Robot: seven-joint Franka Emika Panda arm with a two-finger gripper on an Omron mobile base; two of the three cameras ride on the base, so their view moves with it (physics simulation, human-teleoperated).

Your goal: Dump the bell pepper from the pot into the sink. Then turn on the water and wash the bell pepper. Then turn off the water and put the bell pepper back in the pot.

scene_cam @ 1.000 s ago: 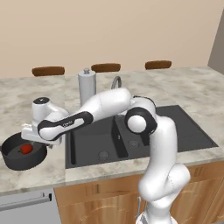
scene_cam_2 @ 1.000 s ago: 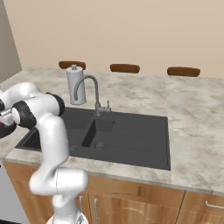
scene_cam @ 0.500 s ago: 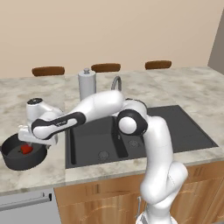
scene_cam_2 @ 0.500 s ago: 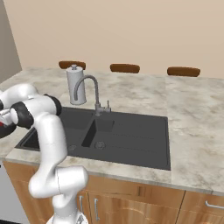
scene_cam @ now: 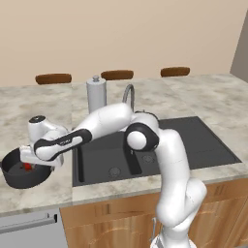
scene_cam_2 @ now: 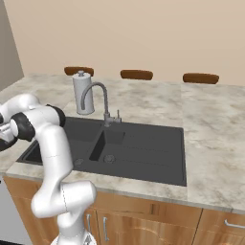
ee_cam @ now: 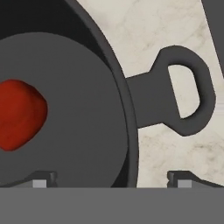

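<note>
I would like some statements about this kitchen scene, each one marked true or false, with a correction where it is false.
1. The bell pepper lies inside the pot. True.
2. The pot stands in the sink. False: it stands on the counter, left of the sink.
3. The gripper is open, above the pot's rim near one loop handle. True.
4. Water runs from the faucet. False: no stream is visible.
5. The gripper holds the bell pepper. False: it holds nothing.
</note>
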